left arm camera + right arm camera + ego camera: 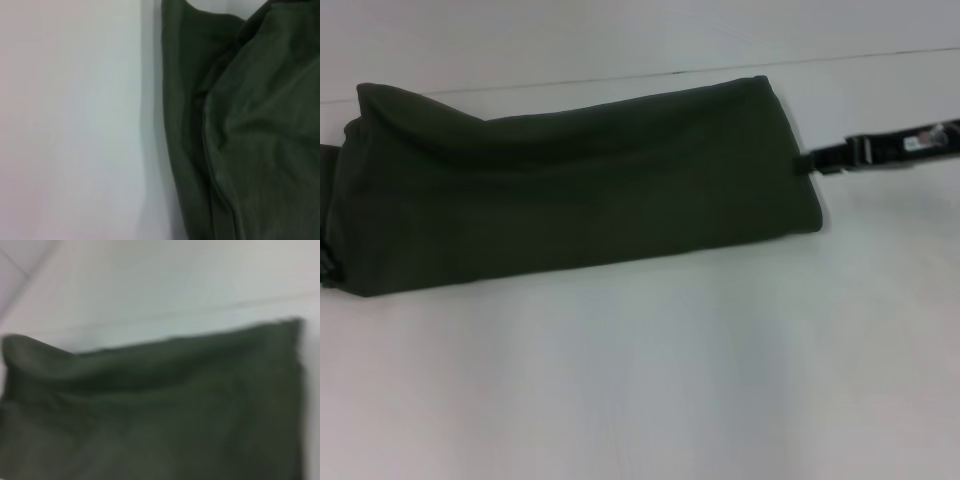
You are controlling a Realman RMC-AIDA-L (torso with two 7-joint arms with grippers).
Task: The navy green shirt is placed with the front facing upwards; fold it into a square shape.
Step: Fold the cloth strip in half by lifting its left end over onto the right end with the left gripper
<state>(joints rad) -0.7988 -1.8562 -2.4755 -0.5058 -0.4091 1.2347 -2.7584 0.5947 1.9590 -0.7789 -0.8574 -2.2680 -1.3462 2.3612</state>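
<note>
The navy green shirt [570, 185] lies folded into a long dark olive band running left to right across the white table [650, 380]. Only plain fabric shows, with no lettering or collar. Its far left end bulges up in a rounded hump. My right gripper [810, 162] reaches in from the right and meets the middle of the shirt's right edge. A small black part of my left gripper [326, 266] shows at the shirt's left end, by the picture's edge. Layered folds of the shirt [250, 130] fill the right half of the left wrist view. The right wrist view shows the shirt's [160, 415] band lengthwise.
The white table stretches bare in front of the shirt. A thin seam line [880, 55] runs across the surface behind the shirt. The black right arm [900, 145] extends to the right edge of the head view.
</note>
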